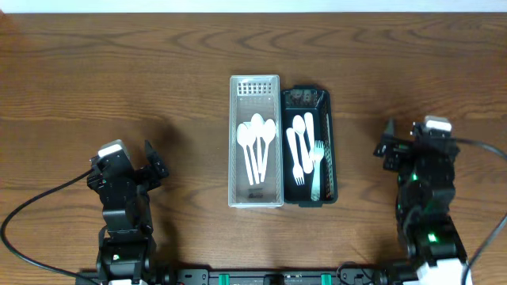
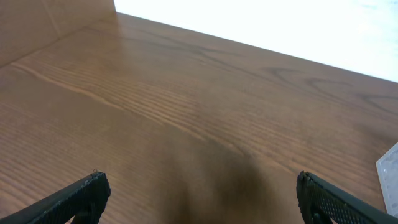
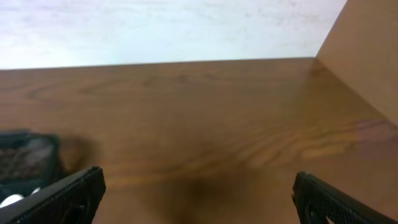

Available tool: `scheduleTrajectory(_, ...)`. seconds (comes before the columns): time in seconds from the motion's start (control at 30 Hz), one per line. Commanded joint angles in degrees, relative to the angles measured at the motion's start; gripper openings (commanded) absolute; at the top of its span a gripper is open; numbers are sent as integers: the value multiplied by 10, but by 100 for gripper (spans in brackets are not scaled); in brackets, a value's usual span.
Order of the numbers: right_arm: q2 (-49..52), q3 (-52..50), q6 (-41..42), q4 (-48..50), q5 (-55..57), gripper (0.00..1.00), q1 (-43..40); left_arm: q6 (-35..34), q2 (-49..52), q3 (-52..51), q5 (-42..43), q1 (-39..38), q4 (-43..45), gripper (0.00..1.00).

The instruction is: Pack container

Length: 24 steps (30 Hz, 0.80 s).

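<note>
- Left gripper (image 1: 157,162), fingers spread wide and empty, hovers over the table (image 1: 79,79); the clear tray (image 1: 234,158) of white spoons (image 1: 256,142) lies to its right.
- Right gripper (image 1: 388,146), equally spread and empty, has the dark tray (image 1: 329,142) of forks (image 1: 303,150) near its left.
- The cutlery looks light, stiff and slick; a pinch across a handle seems safest.

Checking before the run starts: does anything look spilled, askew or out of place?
Nothing stands out: spoons lie inside the clear tray, other white cutlery inside the dark tray beside it, both trays straight.
</note>
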Motion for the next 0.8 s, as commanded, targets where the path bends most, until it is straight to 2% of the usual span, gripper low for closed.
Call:
scheduleTrajectory(0.0,-68,2,38,-45,7,99,16,5,-4,4,-5,-2,1,98)
scheduleTrajectory(0.23,-146,2,53,-142,6,99,17,5,-4,4,-5,-2,1,98)
scheduleTrajectory(0.53,-150,2,53,-155,4,99,17,5,-4,4,-5,-2,1,98)
scheduleTrajectory(0.77,-150,2,53,-202,4,99,17,5,-4,4,-5,-2,1,98)
